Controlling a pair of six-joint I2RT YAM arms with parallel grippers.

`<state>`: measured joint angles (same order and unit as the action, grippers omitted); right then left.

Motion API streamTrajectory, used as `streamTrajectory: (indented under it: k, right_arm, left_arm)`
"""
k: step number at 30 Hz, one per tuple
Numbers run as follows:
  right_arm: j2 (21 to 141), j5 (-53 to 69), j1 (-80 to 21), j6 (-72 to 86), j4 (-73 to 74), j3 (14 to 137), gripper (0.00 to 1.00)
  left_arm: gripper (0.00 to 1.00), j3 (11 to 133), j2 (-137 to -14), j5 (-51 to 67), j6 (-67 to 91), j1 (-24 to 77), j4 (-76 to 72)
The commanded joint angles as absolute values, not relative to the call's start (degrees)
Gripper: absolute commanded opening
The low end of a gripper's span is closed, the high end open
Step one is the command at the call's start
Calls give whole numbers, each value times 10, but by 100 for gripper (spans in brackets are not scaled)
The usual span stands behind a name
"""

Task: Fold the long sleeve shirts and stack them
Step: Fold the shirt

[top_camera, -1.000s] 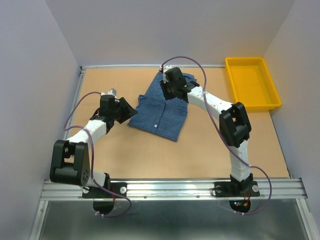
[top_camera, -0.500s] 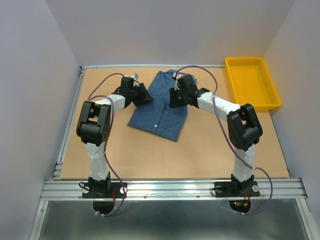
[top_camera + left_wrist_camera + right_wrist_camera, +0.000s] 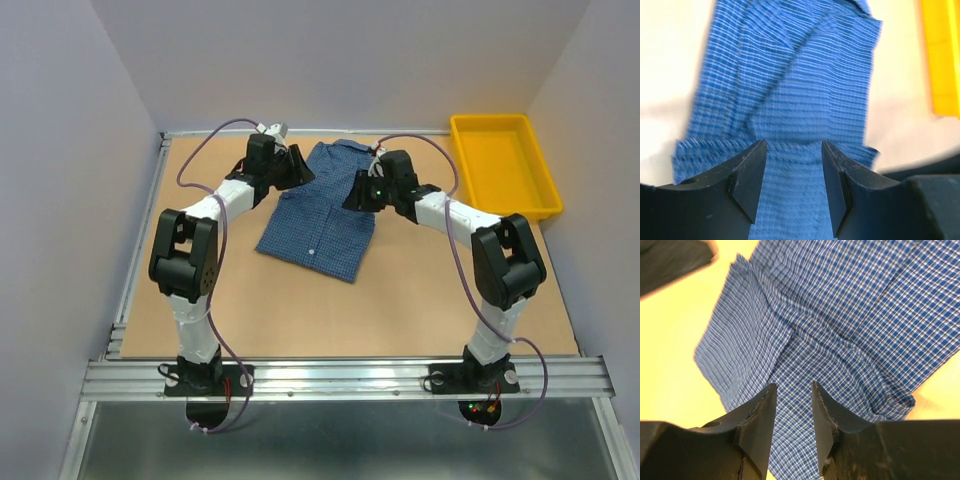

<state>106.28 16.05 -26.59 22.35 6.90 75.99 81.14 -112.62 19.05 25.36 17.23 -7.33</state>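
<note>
The blue checked shirt (image 3: 322, 218) lies folded on the brown table (image 3: 420, 300) in the upper middle of the overhead frame, where it was before, well apart from the yellow tray (image 3: 503, 165) at upper right. The left gripper (image 3: 297, 168) has moved up from the shirt's left edge to its upper left corner, jaws moderately apart and empty. The right gripper (image 3: 361, 194) has shifted slightly right over the shirt's right edge, its gap slightly wider, pinching nothing.
</note>
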Motion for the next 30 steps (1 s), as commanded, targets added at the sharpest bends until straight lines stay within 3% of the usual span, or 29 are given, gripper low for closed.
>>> streamTrajectory:
  k: [1, 6, 11, 21, 25, 30]
  right_arm:
    - [1044, 258, -235, 298, -60, 718, 40]
    - [1076, 306, -218, 353, -162, 665, 40]
    - [1127, 363, -191, 398, -270, 634, 39]
    - [1173, 357, -151, 390, -298, 604, 39]
    - [1138, 363, -145, 381, -289, 606, 40]
    - [1093, 379, -148, 369, -234, 650, 43]
  left_arm:
    - [59, 754, -1022, 180, 272, 203, -88]
    - [59, 672, -1006, 185, 313, 252, -135]
    - [58, 679, -1083, 185, 334, 271, -152]
    - [58, 740, -1179, 179, 342, 271, -148]
    - [58, 737, -1139, 193, 344, 273, -144]
    - [59, 724, -998, 149, 336, 272, -106]
